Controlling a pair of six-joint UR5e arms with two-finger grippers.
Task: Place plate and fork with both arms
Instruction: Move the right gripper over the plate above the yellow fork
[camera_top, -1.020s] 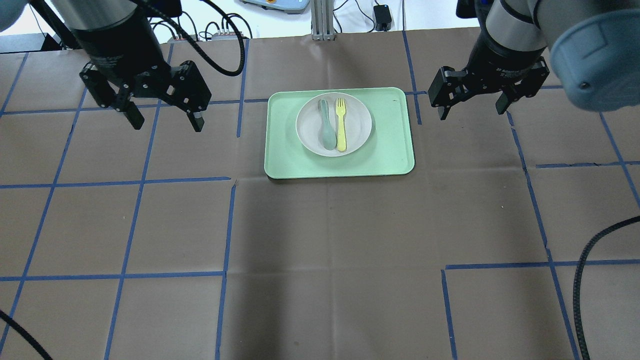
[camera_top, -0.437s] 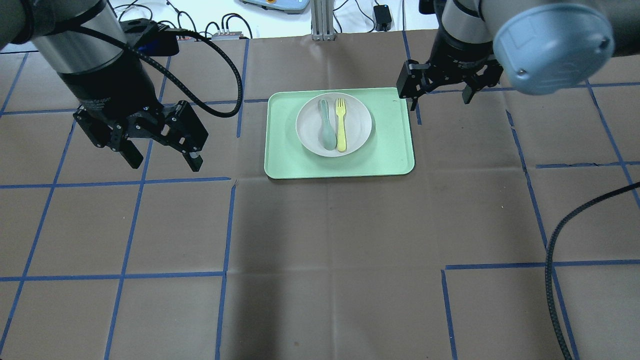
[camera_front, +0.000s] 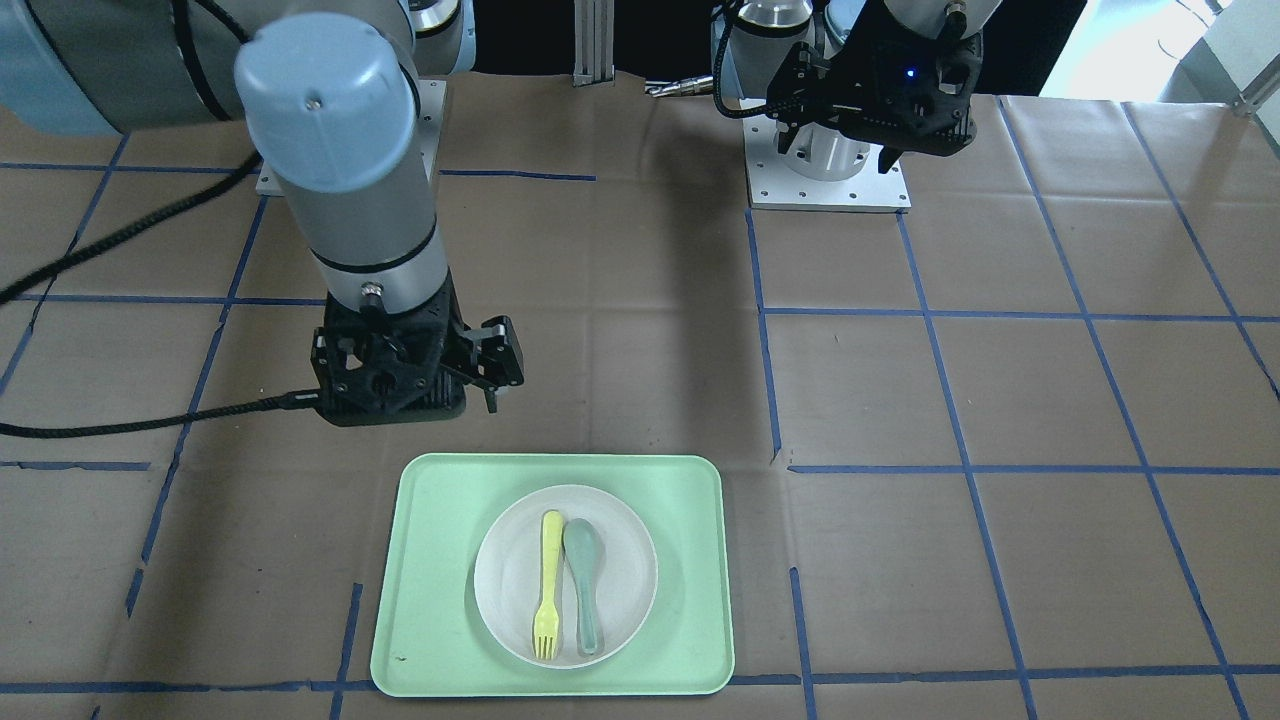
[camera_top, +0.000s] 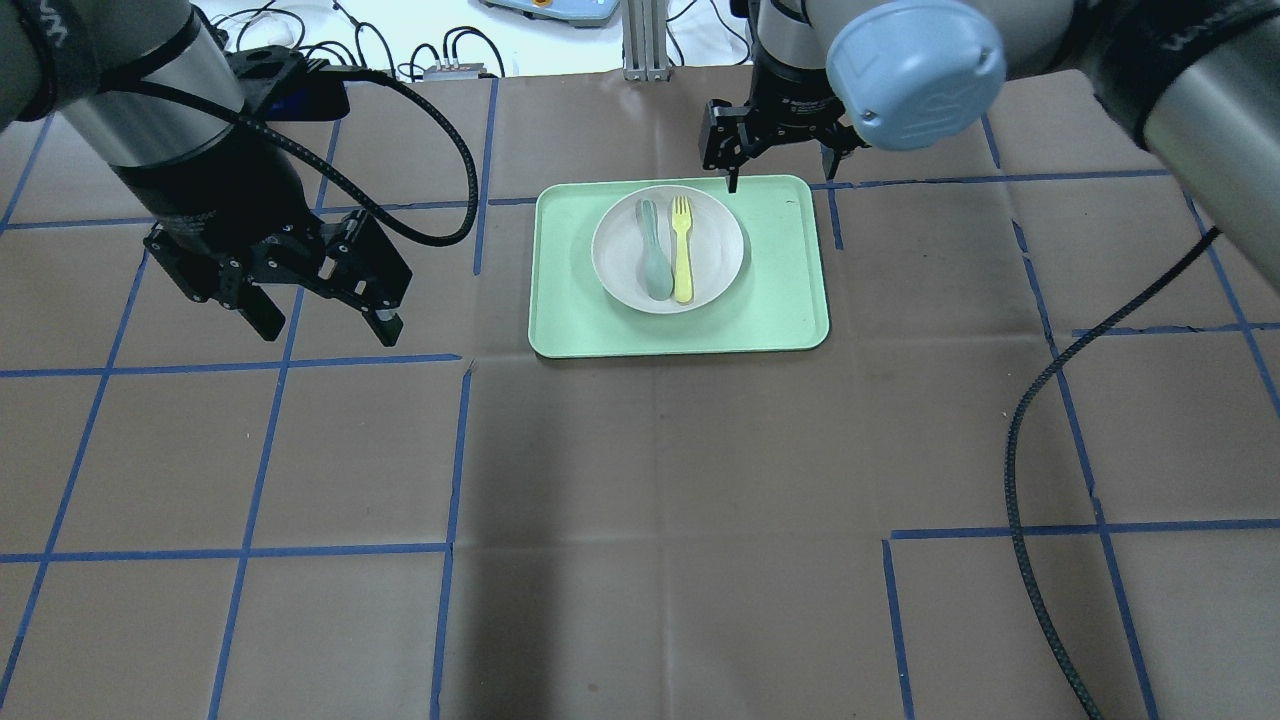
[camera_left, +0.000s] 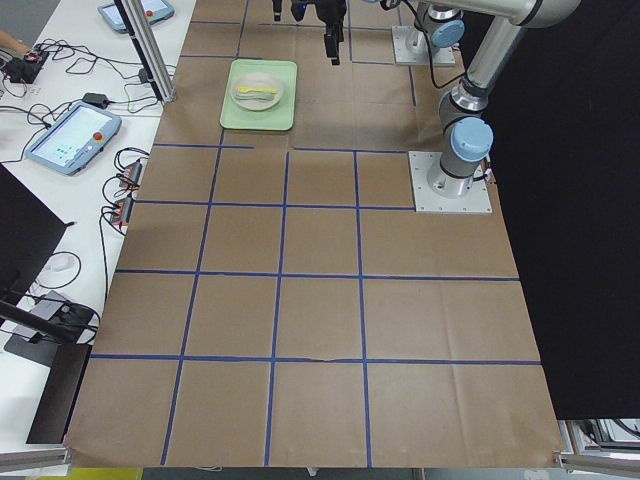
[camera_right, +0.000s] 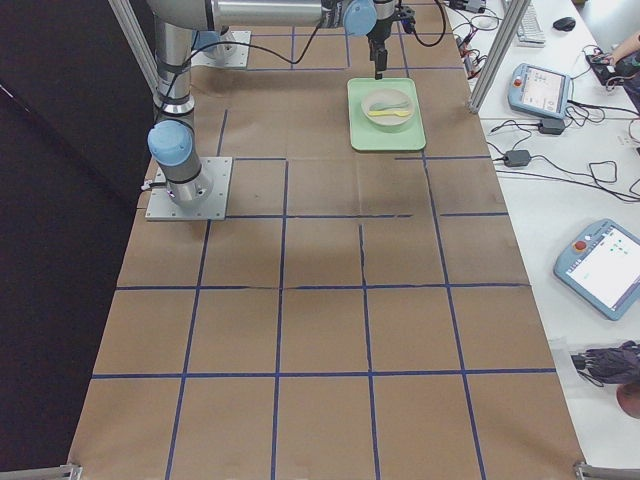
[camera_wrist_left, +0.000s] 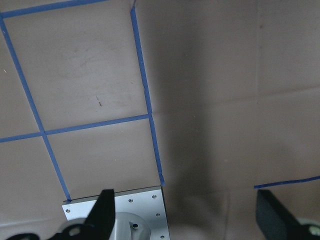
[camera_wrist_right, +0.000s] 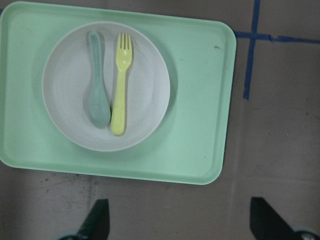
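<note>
Now L gripper and R gripper spread wide, empty; R apparently near tray.

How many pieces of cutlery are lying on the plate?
2. The yellow fork and the grey-green spoon lie side by side on the plate, which sits on the green tray. None appears hidden.

Plate off-white; fork pale yellow; spoon grey-grn; tray pale grn. Table cover brown w/ blue tape grid. Joint caps lt blue.
</note>
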